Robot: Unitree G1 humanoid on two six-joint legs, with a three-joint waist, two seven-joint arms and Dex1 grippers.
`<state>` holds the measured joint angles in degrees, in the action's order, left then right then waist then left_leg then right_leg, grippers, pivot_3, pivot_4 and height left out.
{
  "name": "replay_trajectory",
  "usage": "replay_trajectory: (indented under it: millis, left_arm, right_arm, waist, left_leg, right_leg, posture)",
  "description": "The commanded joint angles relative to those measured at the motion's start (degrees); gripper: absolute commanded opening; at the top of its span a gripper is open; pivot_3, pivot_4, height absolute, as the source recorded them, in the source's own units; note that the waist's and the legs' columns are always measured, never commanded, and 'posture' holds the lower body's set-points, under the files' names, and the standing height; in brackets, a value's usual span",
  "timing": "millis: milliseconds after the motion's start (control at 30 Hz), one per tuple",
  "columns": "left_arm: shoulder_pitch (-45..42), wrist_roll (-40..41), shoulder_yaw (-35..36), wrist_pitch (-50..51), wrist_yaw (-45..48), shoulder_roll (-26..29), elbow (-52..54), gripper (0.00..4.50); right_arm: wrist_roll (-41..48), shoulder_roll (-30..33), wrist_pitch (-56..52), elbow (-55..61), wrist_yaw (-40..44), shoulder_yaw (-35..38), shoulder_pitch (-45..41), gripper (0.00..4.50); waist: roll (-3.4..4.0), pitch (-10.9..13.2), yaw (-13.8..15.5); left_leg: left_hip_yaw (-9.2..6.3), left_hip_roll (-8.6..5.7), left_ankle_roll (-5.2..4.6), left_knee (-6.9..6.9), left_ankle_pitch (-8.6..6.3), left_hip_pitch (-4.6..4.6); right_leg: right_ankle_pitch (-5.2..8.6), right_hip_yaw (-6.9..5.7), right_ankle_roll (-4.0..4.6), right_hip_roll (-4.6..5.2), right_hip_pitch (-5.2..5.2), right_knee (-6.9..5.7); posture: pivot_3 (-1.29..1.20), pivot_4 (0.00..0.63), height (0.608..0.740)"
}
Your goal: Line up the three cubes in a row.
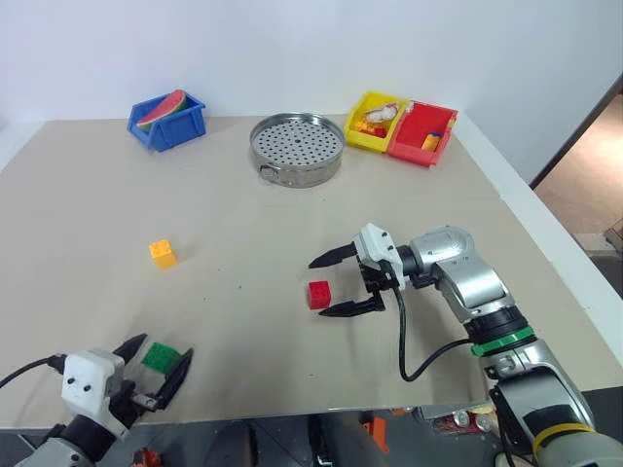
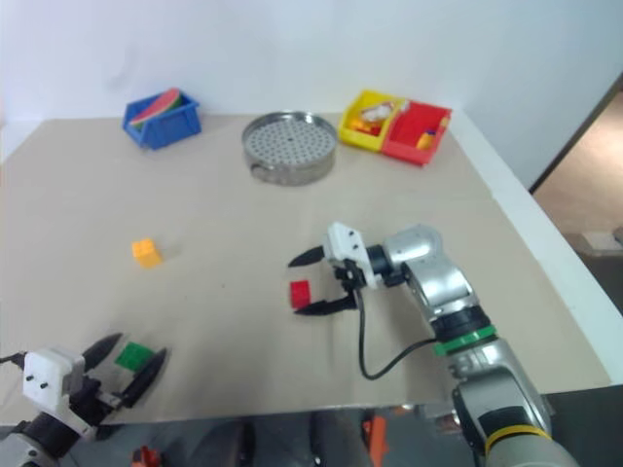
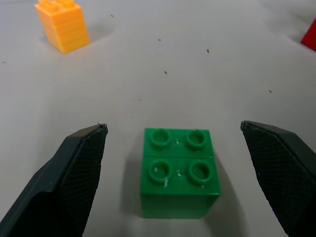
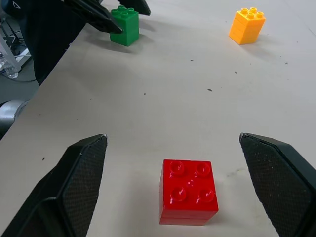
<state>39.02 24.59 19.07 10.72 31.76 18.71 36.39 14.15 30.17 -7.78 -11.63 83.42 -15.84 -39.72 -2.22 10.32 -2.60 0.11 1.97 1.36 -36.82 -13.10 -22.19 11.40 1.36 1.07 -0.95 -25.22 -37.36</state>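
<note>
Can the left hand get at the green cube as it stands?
Probably yes. The left hand is open, a finger on each side of the green cube, and nothing lies between them. The yellow-orange cube stands well clear.

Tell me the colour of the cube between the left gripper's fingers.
Green cube, clearest in the left wrist view.

red cube (image 3: pixel 310 38) cut off by left wrist view's edge; small pieces in yellow bin (image 1: pixel 375 121) indistinct
</note>
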Motion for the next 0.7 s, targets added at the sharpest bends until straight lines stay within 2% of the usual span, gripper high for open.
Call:
replay_trajectory:
  millis: [33, 233, 367, 600, 633, 700]
  left_arm:
    - [0.88, -1.36, -0.45, -0.05, -0.35, 0.58, -0.4, 4.5]
    - [0.16, -1.47, -1.15, 0.27, 0.55, 1.34, -1.17, 4.5]
    - [-0.82, -0.67, -0.53, 0.41, 0.43, 1.26, -1.68, 3.34]
    - [-1.16, -0.41, -1.36, 1.04, 1.12, 1.53, -2.31, 3.34]
    - [-1.09, -0.51, -1.38, 0.91, 1.27, 1.54, -2.41, 2.78]
    - [-0.97, -0.75, -1.35, 0.55, 1.57, 1.63, -2.57, 2.03]
  right_arm:
    - [0.35, 0.77, -0.12, 2.56, -0.28, 0.82, 0.04, 4.46]
    - [0.42, 1.17, -0.43, 3.05, -0.34, 0.87, 0.48, 4.46]
    - [0.27, 1.33, -0.17, 2.85, -0.35, 0.78, 0.42, 4.5]
    - [-0.11, 1.21, 0.39, 2.44, -0.22, 0.54, 0.16, 4.5]
    - [-0.16, 1.21, 0.44, 2.43, -0.19, 0.52, 0.15, 4.5]
    - [-0.19, 1.25, 0.45, 2.52, -0.13, 0.55, 0.18, 4.5]
  waist:
    - [0.0, 0.0, 0.0]
    - [0.0, 0.0, 0.0]
    - [0.0, 0.0, 0.0]
    - [0.0, 0.0, 0.0]
    - [0.0, 0.0, 0.0]
    - [0.0, 0.0, 0.0]
  left_leg:
    - [0.0, 0.0, 0.0, 0.0, 0.0, 0.0]
    - [0.0, 0.0, 0.0, 0.0, 0.0, 0.0]
    - [0.0, 0.0, 0.0, 0.01, 0.0, 0.0]
    - [0.01, 0.0, 0.0, 0.02, 0.0, 0.0]
    - [0.01, 0.0, 0.0, 0.02, 0.0, -0.01]
    - [0.0, 0.0, 0.0, 0.02, 0.0, -0.01]
  right_leg:
    - [0.0, 0.01, 0.0, 0.0, 0.0, 0.0]
    - [0.0, 0.0, 0.0, 0.0, -0.01, 0.0]
    - [0.0, -0.01, 0.0, 0.0, -0.01, 0.0]
    - [0.01, 0.0, 0.01, 0.0, -0.01, 0.0]
    - [0.01, 0.0, 0.01, 0.0, -0.02, 0.0]
    - [0.01, 0.0, 0.01, 0.0, -0.01, 0.0]
  posture:
    - [0.0, 0.15, 0.74]
    - [0.0, 0.15, 0.74]
    - [0.0, 0.15, 0.74]
    - [0.0, 0.15, 0.74]
    - [0.0, 0.15, 0.74]
    - [0.0, 0.15, 0.74]
